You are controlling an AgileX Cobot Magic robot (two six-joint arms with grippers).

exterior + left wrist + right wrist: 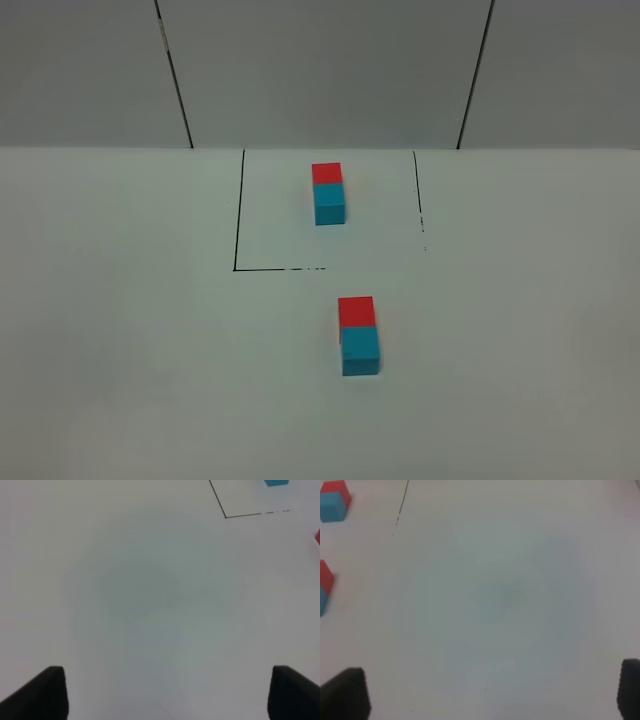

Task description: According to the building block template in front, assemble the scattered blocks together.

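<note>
The template, a red cube [326, 172] joined to a cyan cube [329, 203], sits inside the black-lined square [238, 215] at the back of the white table. Nearer the front, outside the outline, the loose red cube [356, 311] touches the loose cyan cube [360, 350] in the same red-behind-cyan line. The right wrist view shows the template [332, 501] and part of the loose pair [324, 582] at its edge. My left gripper [170, 695] and right gripper [487, 692] are open and empty, each over bare table away from the cubes. Neither arm shows in the exterior view.
The white table [130, 360] runs back to a grey panelled wall [320, 70]. The black outline's corner [225, 516] shows in the left wrist view, with a sliver of the loose red cube [317, 536] at the frame edge.
</note>
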